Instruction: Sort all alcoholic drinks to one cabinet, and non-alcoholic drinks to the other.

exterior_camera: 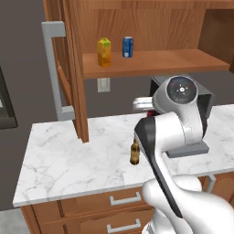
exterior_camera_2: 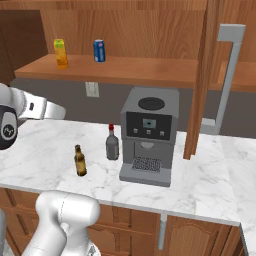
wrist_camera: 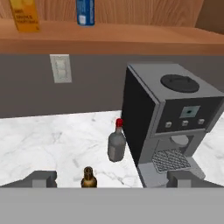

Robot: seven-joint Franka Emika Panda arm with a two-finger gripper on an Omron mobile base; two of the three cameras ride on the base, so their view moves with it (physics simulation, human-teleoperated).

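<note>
A yellow-orange juice carton and a blue soda can stand apart on the open cabinet's shelf. On the marble counter a slim brown beer bottle stands upright. A squat grey bottle with a red cap stands right of it, beside the coffee machine. My gripper hovers above and in front of the two bottles, open and empty. Its fingertips stand wide on either side of the beer bottle's top.
A grey coffee machine stands on the counter, close to the grey bottle. Two opened wooden cabinet doors with long grey handles hang over the counter at the sides. A wall outlet sits below the shelf.
</note>
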